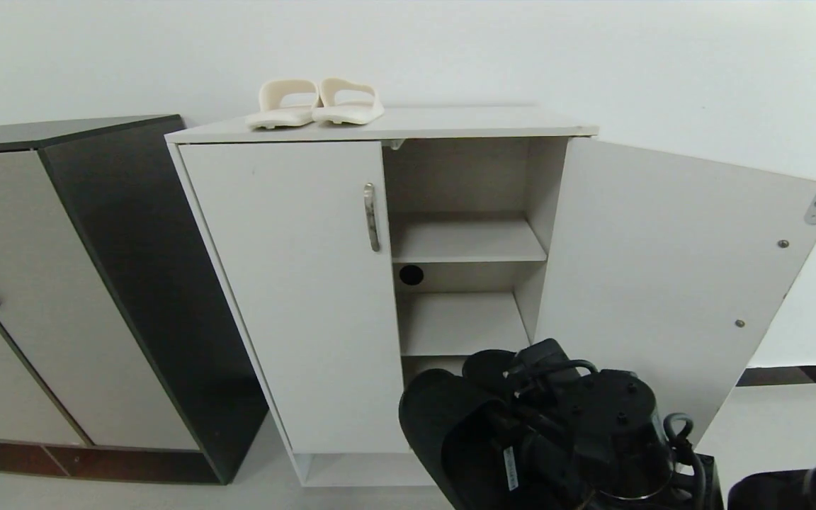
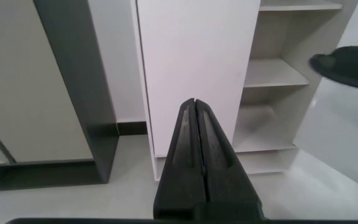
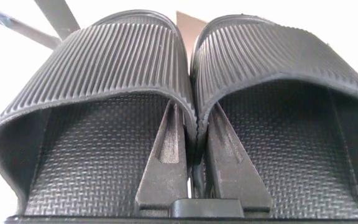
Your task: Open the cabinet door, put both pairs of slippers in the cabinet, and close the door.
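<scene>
Head view: closest to us, the right arm [image 1: 606, 425] carried the black slippers [image 1: 443, 425], the pair side by side, in front of the lower part of the cabinet [image 1: 465, 120]. Its right door [image 1: 663, 269] stood wide open, exposing two bare shelves [image 1: 465, 241]. The left door [image 1: 295, 283] was shut, metal handle [image 1: 371, 216] at its inner edge. The beige slippers [image 1: 316, 104] sat as a pair on the cabinet top, toward its left end. A dark cabinet [image 1: 146, 269] stood just beside it on the left.

Left wrist view: the left gripper [image 2: 196, 106] had its fingers pressed together, holding nothing, facing the shut door. One black slipper toe showed near the open shelves.

Right wrist view: the right gripper [image 3: 192, 112] had one finger inside each black slipper, pinching their adjoining side walls together.
</scene>
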